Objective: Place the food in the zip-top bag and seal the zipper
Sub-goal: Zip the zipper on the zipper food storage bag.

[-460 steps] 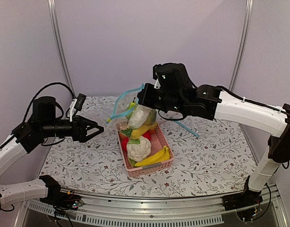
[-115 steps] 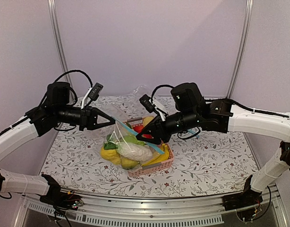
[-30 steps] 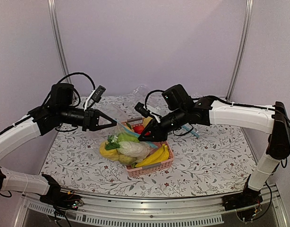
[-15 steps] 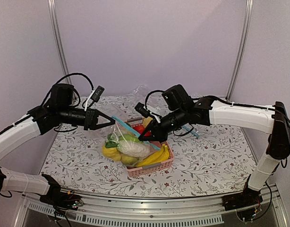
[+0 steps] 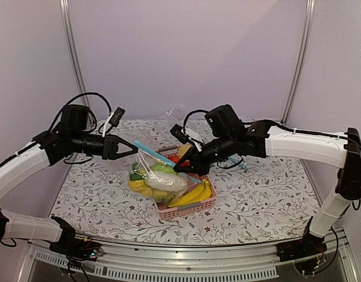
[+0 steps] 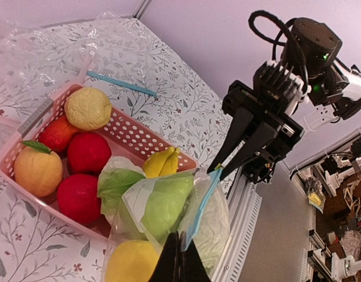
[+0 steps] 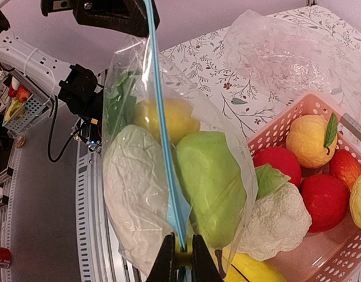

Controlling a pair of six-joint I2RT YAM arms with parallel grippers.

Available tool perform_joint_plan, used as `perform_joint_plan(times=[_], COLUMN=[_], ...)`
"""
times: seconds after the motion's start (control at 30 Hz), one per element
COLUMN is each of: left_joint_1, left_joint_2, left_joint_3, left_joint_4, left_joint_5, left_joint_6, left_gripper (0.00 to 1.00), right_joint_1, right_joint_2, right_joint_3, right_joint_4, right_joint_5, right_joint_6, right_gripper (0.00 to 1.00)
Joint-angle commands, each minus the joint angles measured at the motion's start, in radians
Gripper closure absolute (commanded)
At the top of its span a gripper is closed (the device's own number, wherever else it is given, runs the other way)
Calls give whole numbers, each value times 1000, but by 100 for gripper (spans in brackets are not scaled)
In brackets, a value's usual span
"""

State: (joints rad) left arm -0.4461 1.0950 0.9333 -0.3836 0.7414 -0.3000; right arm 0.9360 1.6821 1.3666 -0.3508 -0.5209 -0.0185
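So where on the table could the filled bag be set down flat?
Bare table left of the pink basket, out to the left edge; another bare stretch right of the basket. Crowded: the basket itself and behind it, where a loose plastic sheet lies.

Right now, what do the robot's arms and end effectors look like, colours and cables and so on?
The left arm and right arm have smooth white shells and black joint housings. The left end effector and right end effector are black with slim tapered fingers. Black cables loop over each wrist.
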Motion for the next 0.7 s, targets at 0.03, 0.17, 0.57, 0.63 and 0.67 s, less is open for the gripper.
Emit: perform_joint_plan(times=[0.03,0.17,0.57,0.63,0.67], left_joint_1=[68,81,119,124,125], left_joint_2=[-24,-25,-24,-23,-23], left_joint_3=[31,33,41,42,43], left_joint_4=[8,7,0,1,1], left_joint_5=[-43,-34,-25,-23,-23], left_joint_6=[1,6,15,16,16], left_gripper=[100,100,100,100,100], right_joint_1=[-8,-9,-9,-8,-9], right_joint_2=[-35,-43,-71,-75,-76], right_joint_3=[-38,-40,-65,-69,-70], right_joint_4=[-152,-179,-213,-216,-216], right_joint_5=[70,90,106,107,107], right_joint_6=[9,11,14,14,13], right_gripper=[97,97,96,96,96])
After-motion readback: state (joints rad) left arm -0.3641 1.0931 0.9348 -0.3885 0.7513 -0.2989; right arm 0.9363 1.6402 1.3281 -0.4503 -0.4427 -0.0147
